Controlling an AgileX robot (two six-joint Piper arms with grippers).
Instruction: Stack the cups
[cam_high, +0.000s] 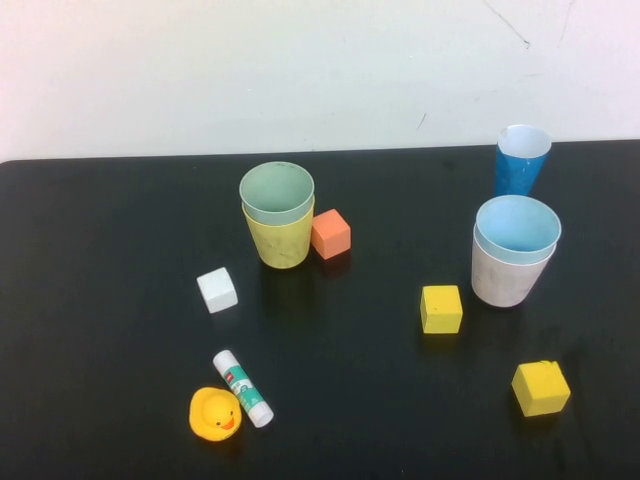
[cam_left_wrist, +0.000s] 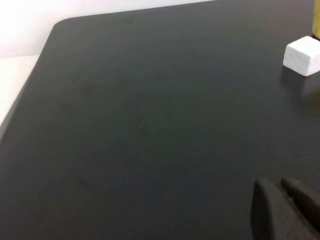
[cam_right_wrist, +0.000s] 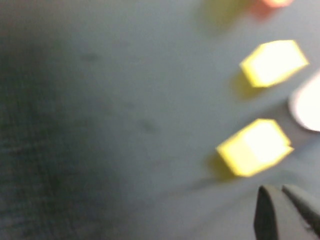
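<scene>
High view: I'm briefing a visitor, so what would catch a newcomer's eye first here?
Two cup pairs on the black table: pale green cup nested in the yellow cup at centre-left, light blue cup in the pale pink cup at right. A rubber duck sits near the front. Left claw and right claw, both shut, show only in wrist views.

Left gripper (cam_left_wrist: 284, 197): fingers pressed together, hovering well above the table.
Right gripper (cam_right_wrist: 286, 200): fingers closed, nothing between them, also above the table.
</scene>
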